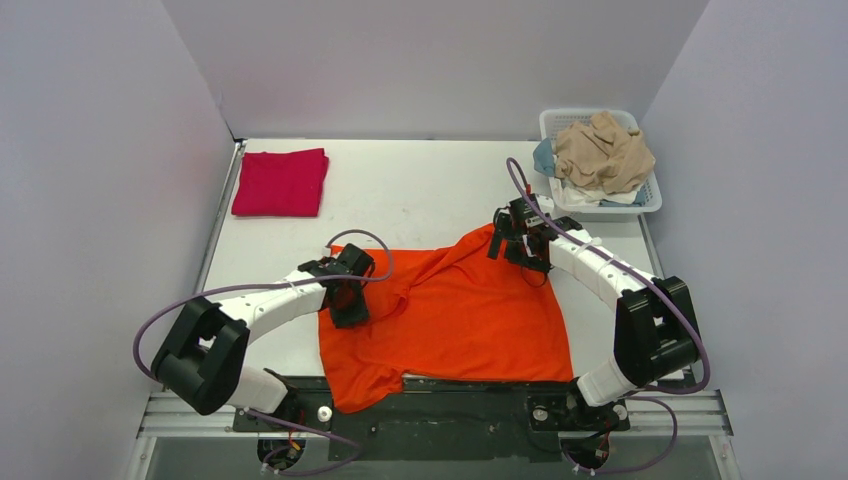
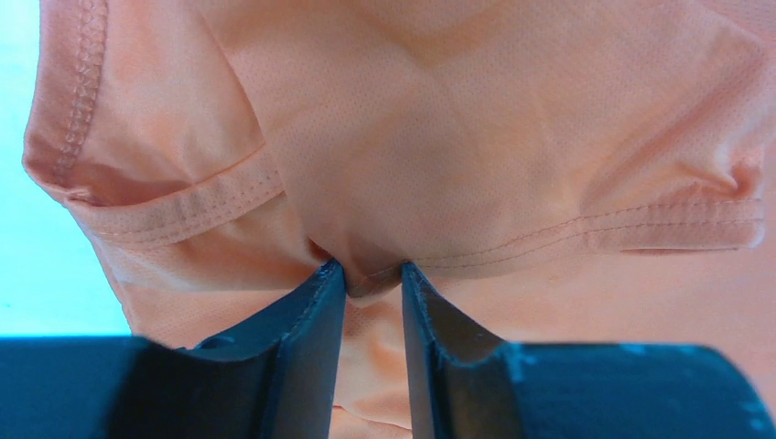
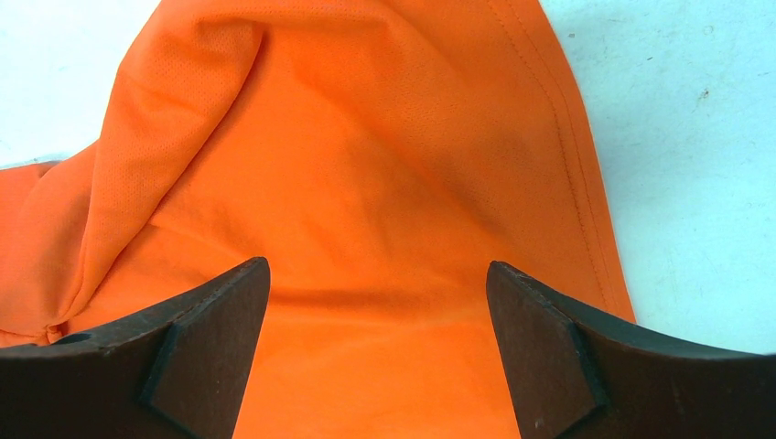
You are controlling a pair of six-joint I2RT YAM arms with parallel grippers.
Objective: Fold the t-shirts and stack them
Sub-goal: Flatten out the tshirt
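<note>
Orange shirt (image 1: 455, 320) spread at near table (image 1: 430, 190) centre; left gripper (image 2: 373, 274) pinched tight on its left fold, maybe sleeve hem; right gripper (image 3: 377, 302) wide open, empty, shirt's far-right corner directly under it.

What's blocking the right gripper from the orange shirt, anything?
Nothing visible. The right gripper is open right over the orange shirt, jaws straddling bare fabric near its far corner. The left gripper is shut on a fold.

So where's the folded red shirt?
In the top view, the folded red shirt lies in the far left corner of the table, beyond the orange shirt and across from the white basket.
</note>
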